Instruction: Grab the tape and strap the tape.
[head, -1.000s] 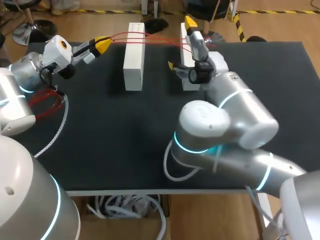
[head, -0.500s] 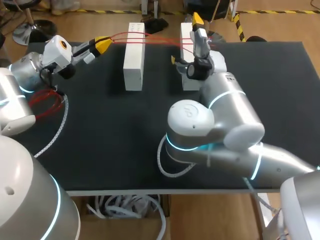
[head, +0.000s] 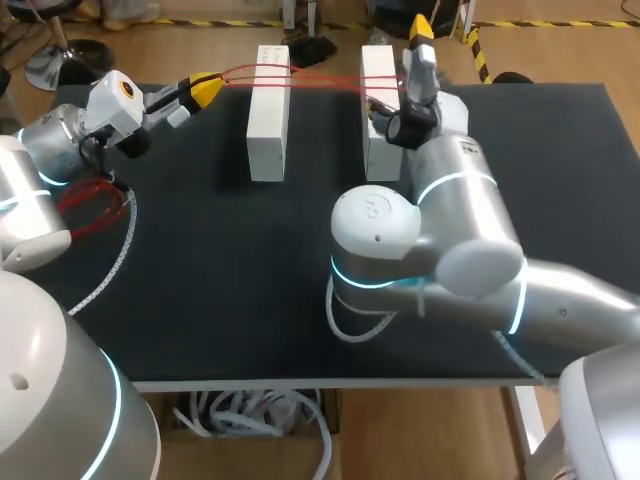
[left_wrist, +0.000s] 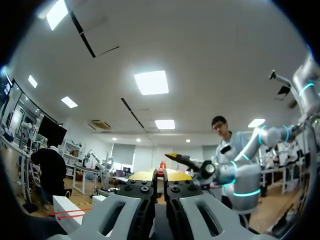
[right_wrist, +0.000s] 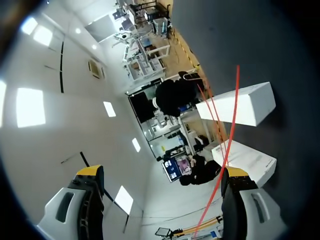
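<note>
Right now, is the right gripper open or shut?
Open. In the right wrist view the right gripper shows its fingers wide apart; the red tape passes one finger only, not pinched between both.

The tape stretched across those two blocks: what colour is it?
Red tape; the head view shows it best.

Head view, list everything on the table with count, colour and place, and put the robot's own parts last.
table: one, black, under everything.
white blocks: two, white, standing side by side at the table's far middle.
red tape: one, red, stretched from the left gripper across both block tops.
red loops: one bundle, red, lying on the table beside the left arm.
left gripper: yellow tips, shut on the red tape, beside the left block.
right gripper: yellow tips, open, over the right block's far end.
</note>
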